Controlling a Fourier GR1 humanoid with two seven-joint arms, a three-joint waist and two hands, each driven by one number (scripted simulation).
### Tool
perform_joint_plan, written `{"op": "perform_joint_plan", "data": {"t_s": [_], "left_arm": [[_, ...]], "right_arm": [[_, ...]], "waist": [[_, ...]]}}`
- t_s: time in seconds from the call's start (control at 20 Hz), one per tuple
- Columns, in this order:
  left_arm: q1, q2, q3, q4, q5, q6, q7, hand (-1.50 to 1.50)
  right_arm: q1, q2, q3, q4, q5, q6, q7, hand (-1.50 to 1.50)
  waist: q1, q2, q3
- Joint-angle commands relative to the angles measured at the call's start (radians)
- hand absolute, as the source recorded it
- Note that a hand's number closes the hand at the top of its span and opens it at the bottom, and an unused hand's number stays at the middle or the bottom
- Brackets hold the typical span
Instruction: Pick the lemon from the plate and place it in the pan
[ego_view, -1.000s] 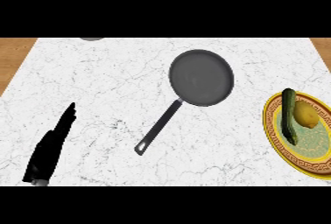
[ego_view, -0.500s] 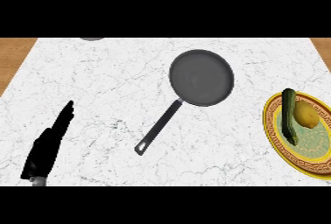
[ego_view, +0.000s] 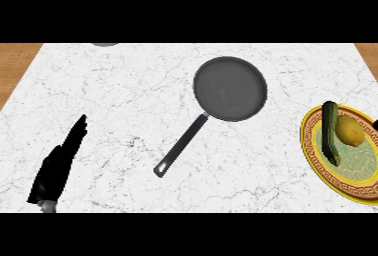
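head view looked steeply down on a white marbled counter (ego_view: 133, 100), with bare wood showing past its far left and far right corners.

nearest the counter's left edge, toward the near corner, the left hand (ego_view: 60, 165) rested with its fingers straight and together, pointing away from the robot, holding nothing and touching none of the task's things. at the far edge, left of middle, a small grey rounded shape (ego_view: 105, 44) was cut off by the view; what it was could not be told.

right of the middle sat the dark frying pan (ego_view: 230, 88), its round bowl toward the far side and its long handle (ego_view: 181, 147) running back toward the near edge and a little leftward. nothing lay in the pan.

at the right edge stood the yellow plate (ego_view: 347, 187) with its patterned rim and pale green centre, its right side cut off. on it lay a long dark green vegetable (ego_view: 330, 132), perhaps a cucumber or courgette, and just beside it, on its right and seemingly touching, the lemon (ego_view: 351, 132).

a tiny dark sliver (ego_view: 375, 123) showed at the view's right border by the plate. it may have been part of the right hand, but too little showed to tell, and whether that hand was apart or together could not be told.

as a judgement, the task was barely begun: the lemon was not yet grasped, and the lift, the carry to the pan and the release all remained.
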Motion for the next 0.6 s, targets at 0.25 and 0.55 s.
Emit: {"op": "perform_joint_plan", "data": {"t_s": [0.25,0.55], "left_arm": [[0.009,-0.037,0.04,0.038,-0.04,-0.036,-0.024,0.0],[0.04,-0.044,0.049,-0.036,-0.048,-0.052,0.011,0.0]], "right_arm": [[-0.089,0.084,-0.02,0.037,0.044,0.069,0.089,-1.5],[-0.079,0.18,0.03,0.079,0.142,0.005,0.125,-1.5]], "waist": [[-0.009,-0.002,0.0],[-0.006,-0.003,0.0]]}}
